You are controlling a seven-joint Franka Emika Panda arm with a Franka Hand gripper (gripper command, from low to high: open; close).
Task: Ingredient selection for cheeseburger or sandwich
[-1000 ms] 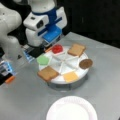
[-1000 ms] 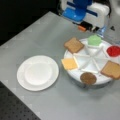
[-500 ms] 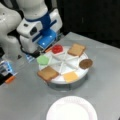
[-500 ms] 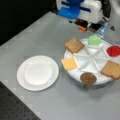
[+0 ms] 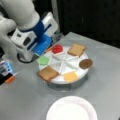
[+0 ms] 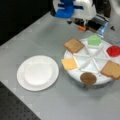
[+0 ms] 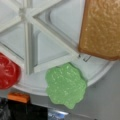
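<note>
Here, we found the blue-and-white gripper (image 5: 46, 47) at a front view's upper left, beside the white sectioned tray (image 5: 75, 76); its claw was apart. The green round toy piece (image 7: 66, 85), overhanging the rim, lay nearest, lower centre in the wrist view.

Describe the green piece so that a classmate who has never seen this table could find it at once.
Find the round white divided tray beside the paper plate. On its rim, between a toast square and the red round, lies the green round. It is the only green piece, with a wavy edge.
</note>
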